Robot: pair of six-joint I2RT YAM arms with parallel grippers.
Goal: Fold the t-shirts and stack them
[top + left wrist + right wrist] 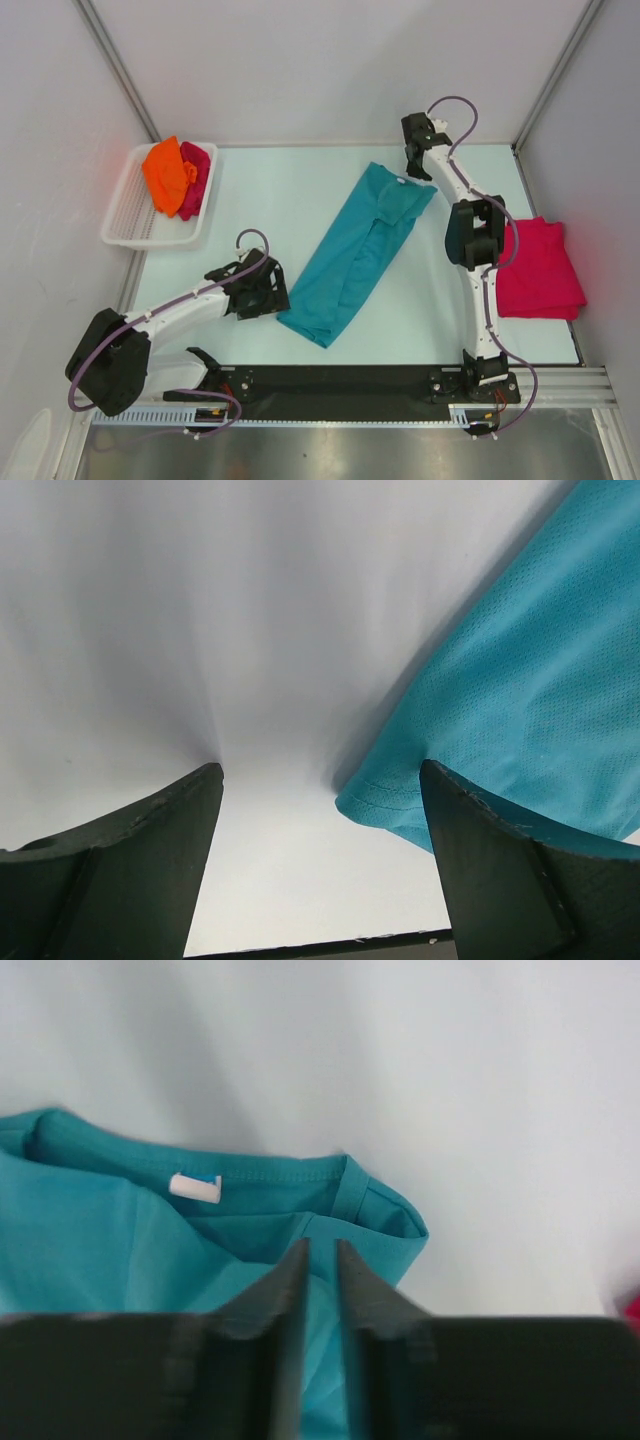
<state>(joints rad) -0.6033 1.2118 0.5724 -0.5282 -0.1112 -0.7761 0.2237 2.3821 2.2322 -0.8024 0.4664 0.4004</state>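
Teal t-shirt (360, 250): folded lengthwise into a long band, spread flat on the worktop (260, 190) at mid-frame of the top view. Runs diagonally from collar at upper right to hem at lower left.

Left tool (262, 290): sits just left of the hem end, low over the worktop. Stands wide open, holds nothing. Seen from its own wrist, frames the hem corner poking into the gap from the right, next to the right-hand finger, with bare worktop across the remaining gap.

Right tool (412, 170): hangs at the collar end, upper right of the top view, pointed down at the shirt. Jaws parted by only a narrow slit, tips right over the fabric just below the neckline, to the right of the white collar tag (194, 1186); grips nothing that can be made out.

Elsewhere: orange t-shirt (167, 172) and crumpled crimson-pink t-shirt (196, 180) bunched together in the white basket (125, 225) at upper left; folded crimson-pink t-shirt (540, 268) flat at the right edge, beside the right arm, well apart from the teal one.
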